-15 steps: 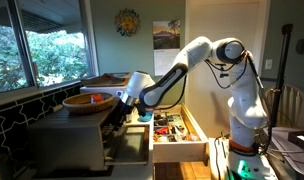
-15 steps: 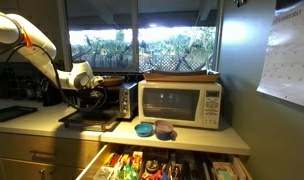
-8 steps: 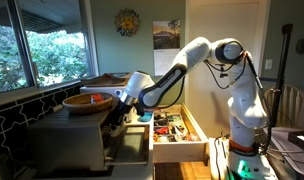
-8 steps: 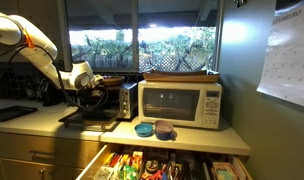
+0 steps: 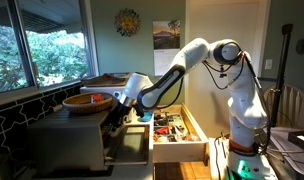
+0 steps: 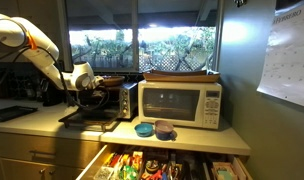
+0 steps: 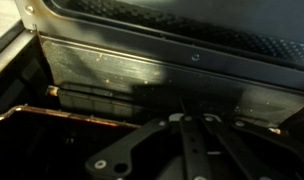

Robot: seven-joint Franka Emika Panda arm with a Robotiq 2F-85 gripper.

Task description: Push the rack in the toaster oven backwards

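Rack (image 7: 92,97) sat inside the oven's dark mouth. In the wrist view I could make out only a ribbed strip of thin parallel bars at left-centre, under a broad grey metal band. Neither exterior view resolved it.

Oven (image 6: 114,100) stood at centre-left of an exterior view, on the counter (image 6: 227,140) just beside the white microwave (image 6: 180,103). Its door (image 6: 92,119) was dropped flat toward the camera. In an exterior view the oven (image 5: 77,140) filled the lower left as a grey box, with a wide bowl (image 5: 89,101) on its top.

My gripper (image 6: 92,93) was at the oven mouth, above the lowered door, and the arm (image 6: 32,45) came in from the upper left. In an exterior view the gripper (image 5: 118,108) was low at the oven's front edge. In the wrist view its dark linkage (image 7: 187,150) filled the bottom centre, close to the oven front. The fingertips were lost in shadow, but the jaws were together; I could not tell whether they touched the rack.

A drawer (image 6: 157,165) below the counter stood pulled out, full of small items.
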